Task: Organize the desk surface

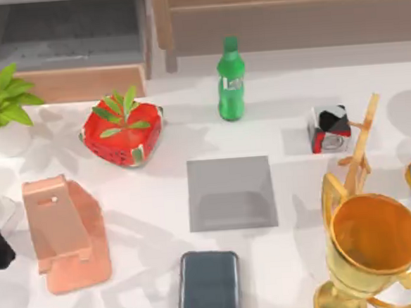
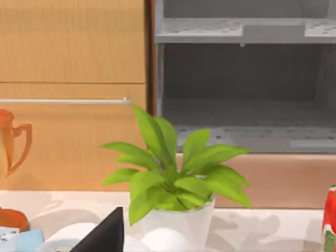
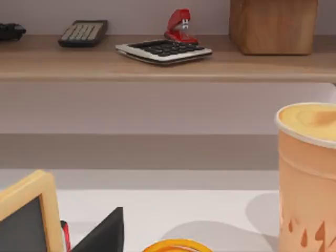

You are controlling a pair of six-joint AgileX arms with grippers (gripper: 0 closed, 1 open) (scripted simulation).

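The desk surface point(image 1: 288, 120), a white bench seen from above, carries a scattered phone point(image 1: 208, 288), pink phone stand point(image 1: 63, 231), grey mat point(image 1: 231, 193), green bottle point(image 1: 231, 79) and gold trophy point(image 1: 371, 248); organizing looks barely begun. The left wrist view faces a potted plant point(image 2: 176, 178). The right wrist view faces an orange cup point(image 3: 307, 173); whether either end effector is spread cannot be told.

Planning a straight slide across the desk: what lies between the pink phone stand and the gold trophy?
In the top view, the grey square mat lies between the pink phone stand and the gold trophy, with the dark phone just nearer the front edge.
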